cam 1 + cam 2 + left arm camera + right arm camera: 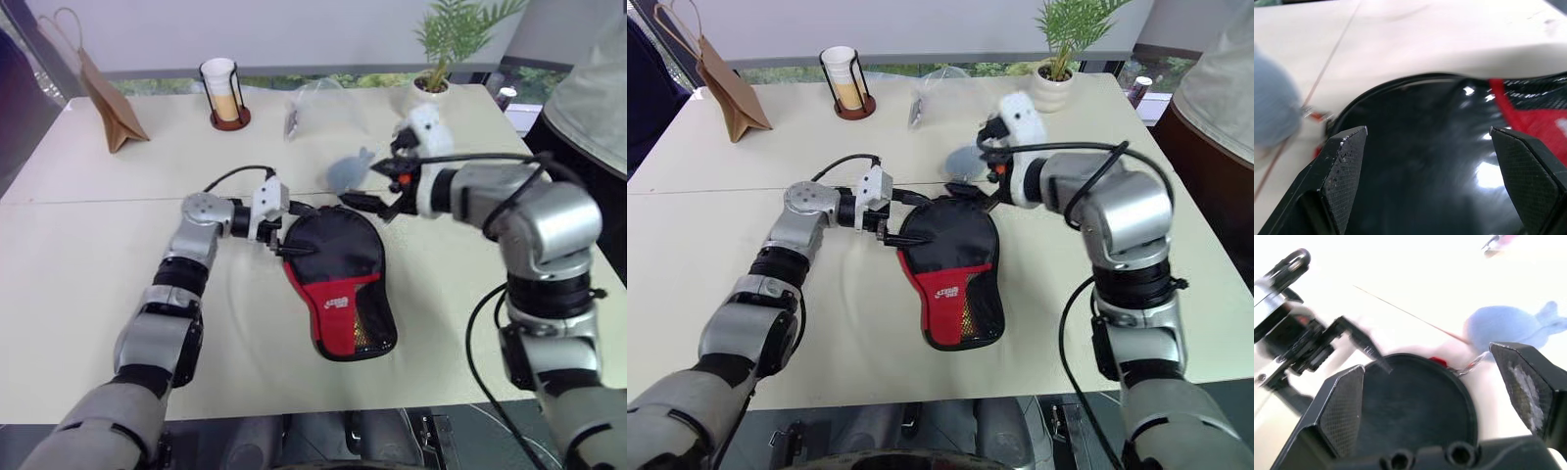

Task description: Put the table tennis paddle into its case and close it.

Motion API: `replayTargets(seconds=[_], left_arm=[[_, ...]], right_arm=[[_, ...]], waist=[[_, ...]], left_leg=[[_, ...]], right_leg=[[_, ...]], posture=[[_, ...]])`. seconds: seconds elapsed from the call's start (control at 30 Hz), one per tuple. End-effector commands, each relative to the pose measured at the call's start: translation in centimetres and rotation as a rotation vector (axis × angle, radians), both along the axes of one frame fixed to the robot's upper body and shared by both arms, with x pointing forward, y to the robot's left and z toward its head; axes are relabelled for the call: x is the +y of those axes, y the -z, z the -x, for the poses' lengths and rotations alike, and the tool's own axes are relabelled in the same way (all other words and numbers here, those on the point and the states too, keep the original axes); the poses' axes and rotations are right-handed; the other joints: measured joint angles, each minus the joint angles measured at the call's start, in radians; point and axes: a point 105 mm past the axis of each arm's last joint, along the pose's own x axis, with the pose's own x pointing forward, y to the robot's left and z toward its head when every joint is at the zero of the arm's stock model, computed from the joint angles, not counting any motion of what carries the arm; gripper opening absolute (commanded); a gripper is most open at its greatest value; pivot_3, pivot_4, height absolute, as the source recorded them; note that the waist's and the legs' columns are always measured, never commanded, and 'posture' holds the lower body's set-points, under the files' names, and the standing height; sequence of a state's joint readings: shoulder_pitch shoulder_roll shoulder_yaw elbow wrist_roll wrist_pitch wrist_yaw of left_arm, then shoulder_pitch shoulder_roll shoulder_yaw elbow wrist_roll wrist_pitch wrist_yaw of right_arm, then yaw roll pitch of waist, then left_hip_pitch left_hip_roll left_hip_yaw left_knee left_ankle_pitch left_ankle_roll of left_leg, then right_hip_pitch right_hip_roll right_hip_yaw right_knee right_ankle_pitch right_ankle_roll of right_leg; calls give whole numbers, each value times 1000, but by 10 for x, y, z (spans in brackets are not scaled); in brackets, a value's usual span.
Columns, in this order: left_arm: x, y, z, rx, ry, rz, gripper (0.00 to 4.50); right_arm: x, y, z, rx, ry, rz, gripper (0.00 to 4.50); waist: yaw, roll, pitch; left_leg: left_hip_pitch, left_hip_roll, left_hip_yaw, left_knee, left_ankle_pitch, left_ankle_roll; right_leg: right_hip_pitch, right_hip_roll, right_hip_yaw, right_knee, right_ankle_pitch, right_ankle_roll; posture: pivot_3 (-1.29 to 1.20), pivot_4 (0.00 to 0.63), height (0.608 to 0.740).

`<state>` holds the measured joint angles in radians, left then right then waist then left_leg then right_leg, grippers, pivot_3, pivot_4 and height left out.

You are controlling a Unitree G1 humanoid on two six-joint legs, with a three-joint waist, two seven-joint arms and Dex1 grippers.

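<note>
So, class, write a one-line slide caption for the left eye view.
Both open grippers, left gripper and right gripper, flank the black-and-red case lying on the table.

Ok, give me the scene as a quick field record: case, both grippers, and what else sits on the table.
case: the case lies flat on the table, round end away from the robot, red panel nearer; paddle not visible
charm: pale blue charm on the table just beyond the case's round end
left gripper: the left gripper at the case's left edge, jaws open, holding nothing
right gripper: the right gripper above the case's far end, jaws open, holding nothing
far side: paper bag, cup in wire holder, clear plastic bag, potted plant
</note>
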<state>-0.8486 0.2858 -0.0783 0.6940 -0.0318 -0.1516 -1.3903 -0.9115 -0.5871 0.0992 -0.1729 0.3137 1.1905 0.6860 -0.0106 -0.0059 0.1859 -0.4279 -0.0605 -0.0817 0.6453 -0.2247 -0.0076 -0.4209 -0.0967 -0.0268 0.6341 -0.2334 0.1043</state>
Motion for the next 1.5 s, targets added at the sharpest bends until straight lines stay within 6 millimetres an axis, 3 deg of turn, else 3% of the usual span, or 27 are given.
replayTargets(seconds=[0.03, 0.2, 0.3, 0.47, 0.8, 1.27, 1.5], left_arm=[[-22, -3, 8, -42, 17, 12, 4141], [-34, 6, 11, -19, -14, 12, 4141], [-36, 24, 13, 0, -53, -33, 4141], [-33, 41, 16, 11, -86, -81, 4141], [-35, 58, 17, 23, -153, -116, 4141], [-32, 56, 18, 19, -189, -97, 4141], [-30, 54, 18, 10, -209, -90, 4141]], right_arm=[[-9, -17, -23, -105, -13, 68, 4500], [-10, -16, -59, -150, -22, 114, 4500], [-6, -8, -82, -165, -7, 142, 4500], [-2, 5, -100, -164, 6, 171, 4500], [13, 16, -106, -86, 28, 61, 4500], [29, 36, -112, -84, 119, 55, 4500], [41, 57, -111, -66, 146, 95, 4500]], waist=[[-3, 0, 0], [-12, 0, 0], [-11, 0, 0], [-5, 1, 0], [-6, 1, 0], [-8, 1, 0], [-10, 1, 0]], left_leg=[[0, 0, 1, 0, 0, 0], [2, 1, 3, 0, 0, 0], [2, 3, 4, 0, 0, 0], [2, 3, 5, 0, 0, 0], [3, 2, 6, 0, 1, -1], [6, 2, 9, 0, 1, -1], [8, 2, 12, -1, 1, -1]], right_leg=[[0, 0, 0, 0, 0, 0], [0, 2, 2, 1, 1, -1], [-2, 3, 3, 2, 1, -1], [-3, 4, 7, 2, 1, -1], [-3, 4, 10, 3, 2, -2], [-3, 4, 14, 7, 2, -2], [-4, 4, 17, 10, 1, -2]], posture=[[0, 150, 740], [0, 150, 740], [0, 150, 740], [0, 150, 740], [0, 150, 740], [0, 150, 740], [0, 150, 740]])
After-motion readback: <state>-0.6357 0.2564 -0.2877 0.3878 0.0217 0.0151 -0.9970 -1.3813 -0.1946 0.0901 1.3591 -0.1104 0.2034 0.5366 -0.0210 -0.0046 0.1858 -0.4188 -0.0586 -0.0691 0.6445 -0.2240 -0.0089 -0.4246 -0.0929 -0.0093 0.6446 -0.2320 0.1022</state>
